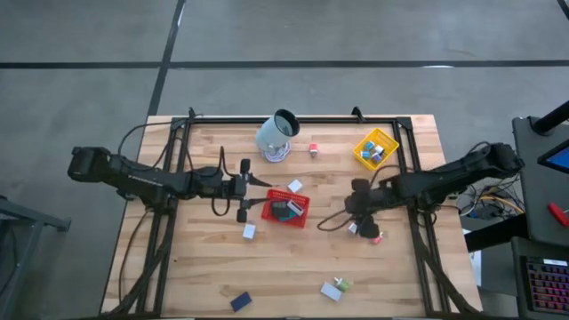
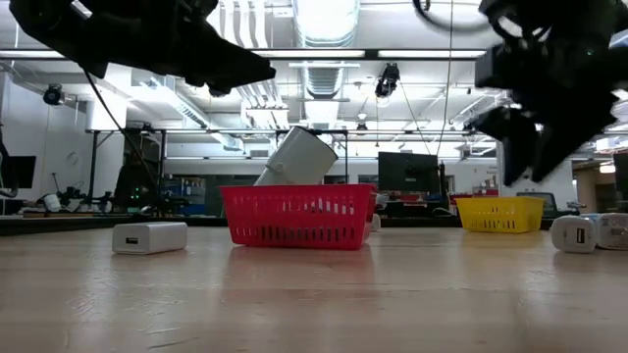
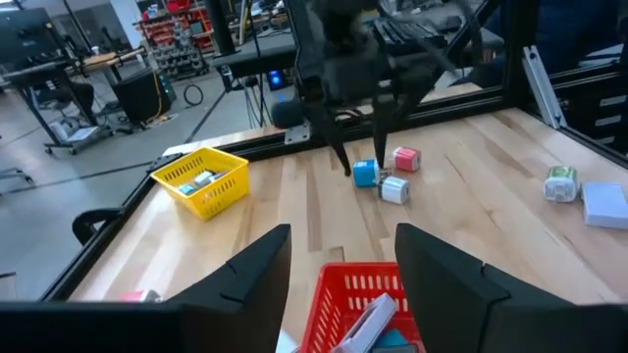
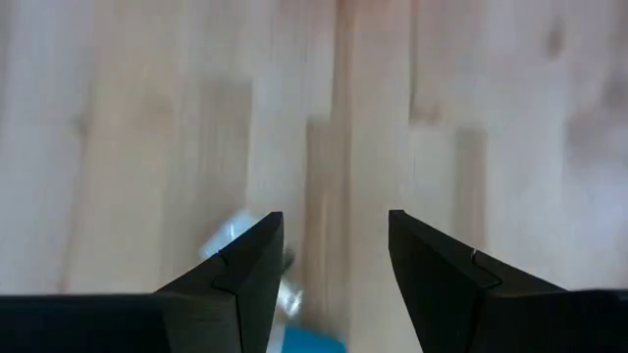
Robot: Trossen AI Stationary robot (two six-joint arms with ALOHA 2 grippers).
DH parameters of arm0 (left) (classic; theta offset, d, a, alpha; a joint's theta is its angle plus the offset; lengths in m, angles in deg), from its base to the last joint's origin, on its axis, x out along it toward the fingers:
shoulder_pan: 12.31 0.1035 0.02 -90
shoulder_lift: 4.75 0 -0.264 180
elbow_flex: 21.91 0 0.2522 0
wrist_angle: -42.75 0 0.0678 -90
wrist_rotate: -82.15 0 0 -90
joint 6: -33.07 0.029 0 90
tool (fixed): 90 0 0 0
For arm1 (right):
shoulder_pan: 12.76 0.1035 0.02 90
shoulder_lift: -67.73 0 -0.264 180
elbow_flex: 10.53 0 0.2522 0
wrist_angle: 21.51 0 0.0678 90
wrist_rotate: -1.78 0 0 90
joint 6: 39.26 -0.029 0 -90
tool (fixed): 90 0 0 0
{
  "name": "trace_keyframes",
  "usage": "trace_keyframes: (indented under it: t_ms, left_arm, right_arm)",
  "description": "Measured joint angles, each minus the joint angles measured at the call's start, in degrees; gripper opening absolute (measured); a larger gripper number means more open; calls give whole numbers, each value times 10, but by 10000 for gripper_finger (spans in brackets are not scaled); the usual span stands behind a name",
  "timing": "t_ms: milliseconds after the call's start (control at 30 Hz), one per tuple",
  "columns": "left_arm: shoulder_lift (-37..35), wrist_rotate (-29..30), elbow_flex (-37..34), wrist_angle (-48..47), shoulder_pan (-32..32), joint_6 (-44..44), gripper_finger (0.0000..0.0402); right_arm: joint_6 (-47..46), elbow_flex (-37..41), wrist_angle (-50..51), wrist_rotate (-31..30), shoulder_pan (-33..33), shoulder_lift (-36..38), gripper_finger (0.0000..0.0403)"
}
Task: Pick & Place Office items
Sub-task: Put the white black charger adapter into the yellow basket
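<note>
Left gripper poised just left of the red mesh tray, fingers parted with nothing between them (the left wrist view shows only the tray's rim in the gap). White block lying loose below and left of the tray, dark blue block well below it, near the table's front edge. Two or three items already inside the red tray, one dark flat piece plain to see; another white block just beyond the tray's upper rim, not in it. Pale cup tipped over above the tray; small pink-and-white piece right of the cup. Further right of the tray, a white-and-green pair down near the front edge.

Right gripper lowered well right of the tray, over a teal block, a pink-red block and a white one; fingers apart, empty, the teal block just at the gap. Yellow tray up and right of the red one, a few items sorted in.

Judged roughly half done: several items binned, about nine left on the wood.
</note>
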Motion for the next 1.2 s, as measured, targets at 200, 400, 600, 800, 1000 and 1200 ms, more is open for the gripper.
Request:
trace_keyframes:
  t_ms: [200,400,600,800,1000,1200]
  left_arm:
    - [0,0,-1,0,0,4,186]
    - [0,-1,-1,0,-1,9,186]
    - [0,-1,-1,0,-1,10,186]
    - [0,-1,-1,-1,-1,10,186]
    - [0,-1,-1,0,-1,10,186]
    - [0,-1,-1,0,-1,10,186]
  right_arm:
    - [-18,-52,75,-21,40,-94,178]
    - [-12,-104,112,-32,73,-141,178]
    - [-29,-144,160,-27,91,-157,178]
    - [-35,-143,162,-16,122,-158,178]
    - [-59,-133,164,-16,130,-160,178]
    - [-44,-127,164,-32,131,-171,178]
